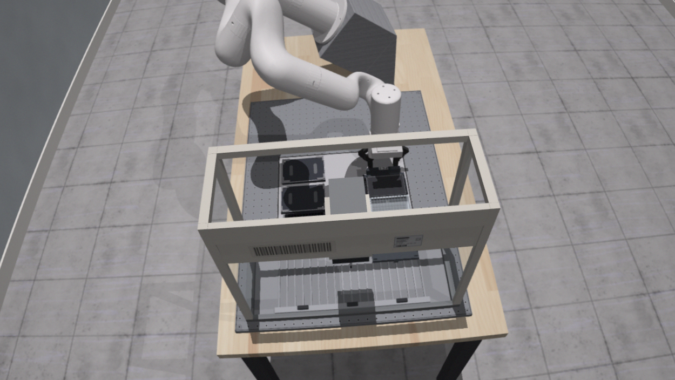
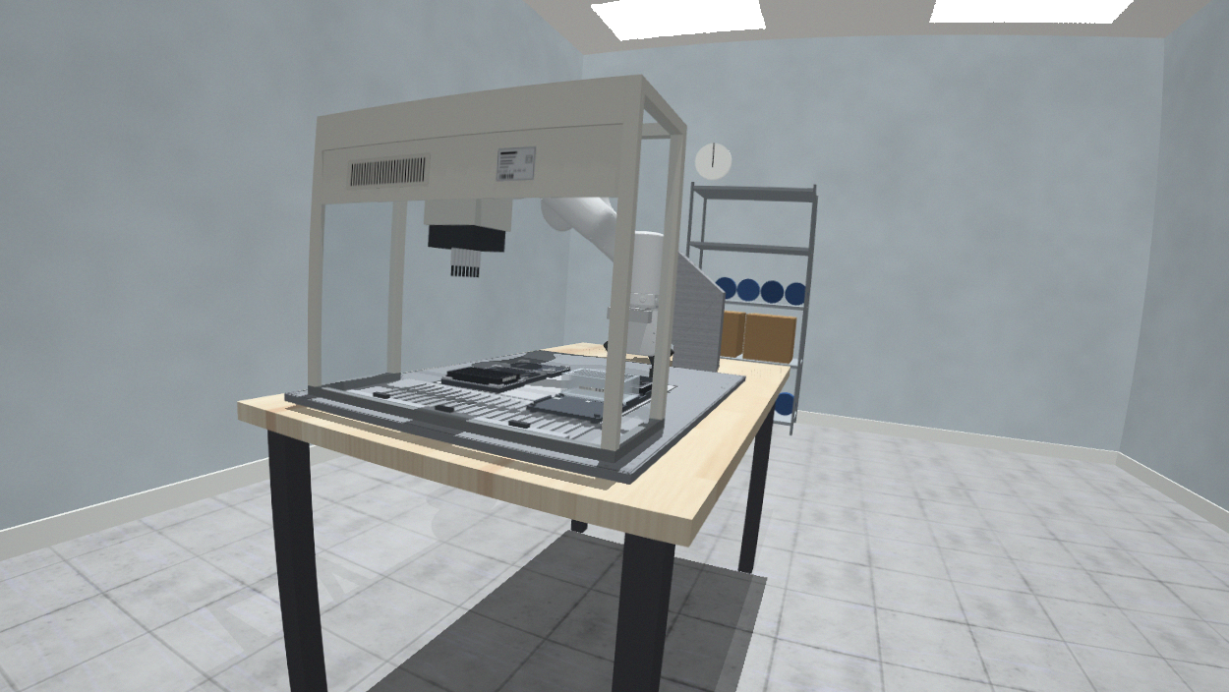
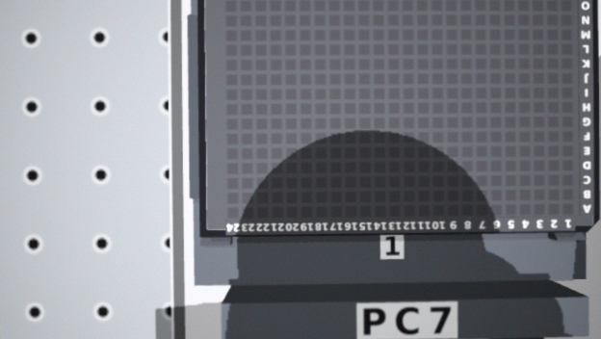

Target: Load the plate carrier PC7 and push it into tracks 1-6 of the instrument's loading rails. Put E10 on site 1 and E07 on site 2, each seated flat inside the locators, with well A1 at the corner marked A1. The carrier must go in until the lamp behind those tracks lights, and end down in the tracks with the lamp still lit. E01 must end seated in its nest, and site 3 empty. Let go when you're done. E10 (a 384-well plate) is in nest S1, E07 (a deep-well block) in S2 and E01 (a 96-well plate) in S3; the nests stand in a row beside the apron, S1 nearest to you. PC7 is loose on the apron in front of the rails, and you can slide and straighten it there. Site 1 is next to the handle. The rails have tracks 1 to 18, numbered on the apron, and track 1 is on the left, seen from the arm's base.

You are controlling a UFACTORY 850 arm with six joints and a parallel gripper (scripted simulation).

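Note:
The carrier PC7 is sliding off the apron into the rails; its handle label [image 3: 406,320] is at the bottom of the wrist view. The dark 384-well plate E10 [image 3: 395,111] sits on site 1, just above the "1" mark [image 3: 392,247], with its A1 corner at the lower right. The pale deep-well block E07 [image 1: 388,203] sits on the site beyond it. My gripper [image 1: 384,172] is down at the handle end of the carrier and is pushing it. Its fingers do not show in the wrist view.
Two empty dark nests [image 1: 302,170] [image 1: 302,197] stand beside the apron; the third is hidden behind the instrument frame beam [image 1: 346,222]. The rails [image 1: 349,283] lie under the frame. A grey pipetting head [image 2: 468,227] hangs from the frame.

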